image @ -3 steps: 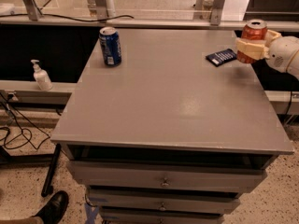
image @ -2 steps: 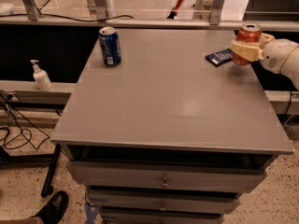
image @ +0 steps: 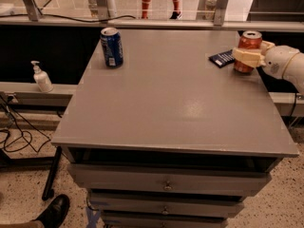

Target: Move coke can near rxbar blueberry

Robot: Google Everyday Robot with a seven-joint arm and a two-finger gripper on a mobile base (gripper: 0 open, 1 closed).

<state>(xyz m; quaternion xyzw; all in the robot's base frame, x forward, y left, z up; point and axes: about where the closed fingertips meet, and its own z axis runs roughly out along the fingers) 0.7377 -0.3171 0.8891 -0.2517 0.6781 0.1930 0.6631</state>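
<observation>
The coke can (image: 248, 42) stands upright at the far right of the grey table (image: 175, 99), red-orange with a silver top. My gripper (image: 248, 57) reaches in from the right edge, and its cream fingers (image: 244, 57) wrap around the can's middle. The can's base looks to be on the table. The rxbar blueberry (image: 221, 58), a flat dark navy bar, lies just left of the can, touching or almost touching it.
A blue can (image: 111, 47) stands upright at the table's far left. A white pump bottle (image: 42, 78) sits on a ledge left of the table. Drawers (image: 166, 184) are below the tabletop. A person's legs (image: 161, 1) stand beyond the far rail.
My gripper has carried the coke can down and a little forward, from above the table's far right corner to beside the navy bar. The bar and blue can have not moved.
</observation>
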